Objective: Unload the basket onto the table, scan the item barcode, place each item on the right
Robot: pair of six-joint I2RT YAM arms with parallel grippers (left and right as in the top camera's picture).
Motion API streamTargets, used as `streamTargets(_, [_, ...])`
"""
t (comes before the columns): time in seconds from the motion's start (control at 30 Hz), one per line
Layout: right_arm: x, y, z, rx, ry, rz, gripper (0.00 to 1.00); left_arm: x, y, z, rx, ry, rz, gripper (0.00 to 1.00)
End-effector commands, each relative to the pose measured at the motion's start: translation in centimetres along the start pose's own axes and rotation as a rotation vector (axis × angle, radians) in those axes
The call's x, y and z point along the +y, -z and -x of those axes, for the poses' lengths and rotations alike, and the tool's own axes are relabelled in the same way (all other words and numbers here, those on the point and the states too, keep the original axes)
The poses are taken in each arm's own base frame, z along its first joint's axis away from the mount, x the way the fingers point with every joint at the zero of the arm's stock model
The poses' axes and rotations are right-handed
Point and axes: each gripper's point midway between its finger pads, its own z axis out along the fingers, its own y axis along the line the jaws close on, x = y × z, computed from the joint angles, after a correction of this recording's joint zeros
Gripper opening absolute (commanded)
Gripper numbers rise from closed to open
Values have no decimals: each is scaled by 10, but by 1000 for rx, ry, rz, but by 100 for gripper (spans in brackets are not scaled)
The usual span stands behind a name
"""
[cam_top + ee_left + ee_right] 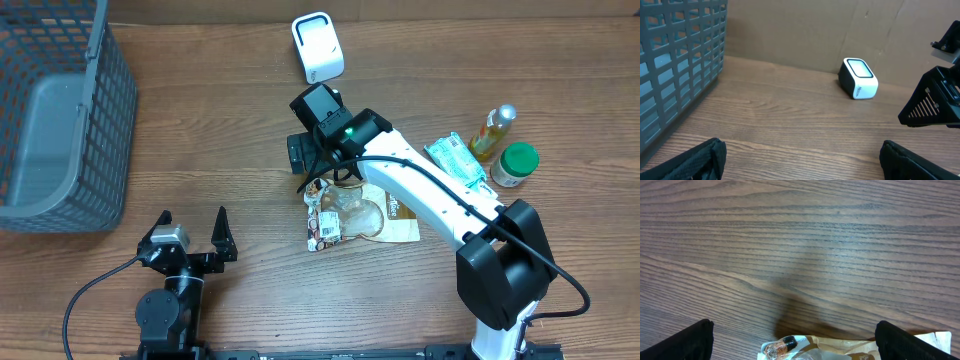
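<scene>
**Scan task: both end effectors released, pouch flat on counter short of scanner**

Landmark: white scanner, sitting at the far edge of the counter, window face tilted up in the left wrist view.

Task item: tan snack pouch, lying flat on the counter, well apart from the scanner, on its robot side and slightly to the robot's right. Nothing is gripping it. Only its top edge shows at the bottom of the right wrist view. Barcode is face up on its left end.

Right end effector: between scanner and pouch, hanging over bare wood just beside the pouch's far edge. Jaws wide apart, empty.

Left end effector: well apart from the scanner, on its robot side and to the robot's left, raised near the front edge of the counter. Fingers spread, nothing between them. Its camera looks straight across at the scanner.

Other stuff:
- Grey mesh basket, far to the scanner's left.
- Green packet, bottle and green-lid jar, clustered to the scanner's right, nearer the robot.
</scene>
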Motion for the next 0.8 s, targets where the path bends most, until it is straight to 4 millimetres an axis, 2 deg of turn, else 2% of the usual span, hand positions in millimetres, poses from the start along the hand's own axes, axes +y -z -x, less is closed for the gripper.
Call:
streamTargets(0.0, [2, 7, 9, -29, -3, 3, 100, 0, 0, 0, -8, -20, 1, 100])
streamTargets(0.23, [0, 14, 13, -46, -10, 9, 100, 0, 0, 0, -8, -20, 1, 100])
streamTargets(0.37, [1, 30, 20, -80, -16, 26, 100, 0, 0, 0, -8, -20, 1, 100])
streamTargets(0.5, [-1, 61, 31, -147, -19, 40, 100, 0, 0, 0, -8, -20, 1, 100])
streamTargets(0.6, [-16, 91, 38, -215, -31, -10, 100, 0, 0, 0, -8, -20, 1, 99])
streamTargets(0.77, [-18, 144, 48, -318, -51, 43, 100, 0, 0, 0, -8, -20, 1, 100])
